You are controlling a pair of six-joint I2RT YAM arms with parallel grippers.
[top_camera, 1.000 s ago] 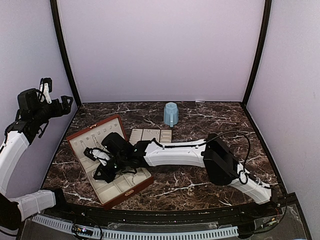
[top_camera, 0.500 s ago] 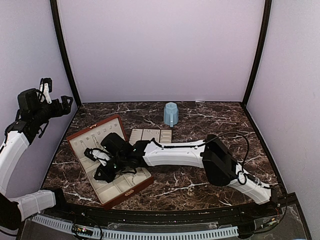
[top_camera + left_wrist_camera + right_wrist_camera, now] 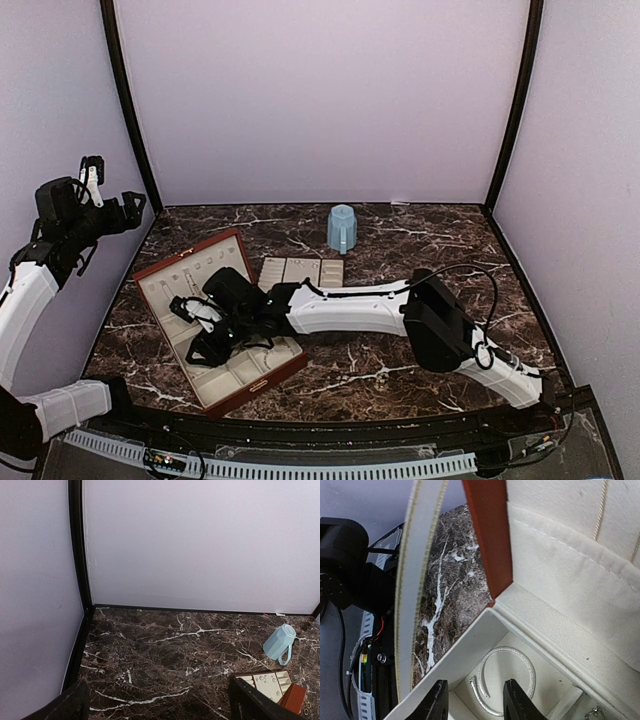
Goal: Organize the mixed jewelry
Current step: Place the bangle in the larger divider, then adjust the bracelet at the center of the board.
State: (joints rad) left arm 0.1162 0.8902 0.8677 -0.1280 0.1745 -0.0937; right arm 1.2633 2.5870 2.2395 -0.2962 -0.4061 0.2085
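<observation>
An open reddish-brown box [image 3: 190,258] with cream lining lies at the table's left. My right gripper [image 3: 205,330] hangs over its near compartments. In the right wrist view the gripper [image 3: 475,696] is open, its dark fingers [image 3: 437,702] apart and touching nothing. A silver bracelet hoop [image 3: 508,649] lies flat on the floor of a corner compartment just beyond them. A bit of chain [image 3: 592,712] shows in the neighbouring compartment. My left gripper [image 3: 113,187] is raised high by the left wall, open and empty [image 3: 162,707].
A cream slotted tray [image 3: 300,270] lies right of the box. A pale blue mug [image 3: 342,229] stands upside down behind it, also seen in the left wrist view [image 3: 279,642]. The box's red wall [image 3: 487,535] rises close beside my right gripper.
My right gripper's jaws have parted over the box and the bracelet hoop lies free in its compartment. The right arm has edged slightly left. The left arm has not moved.
</observation>
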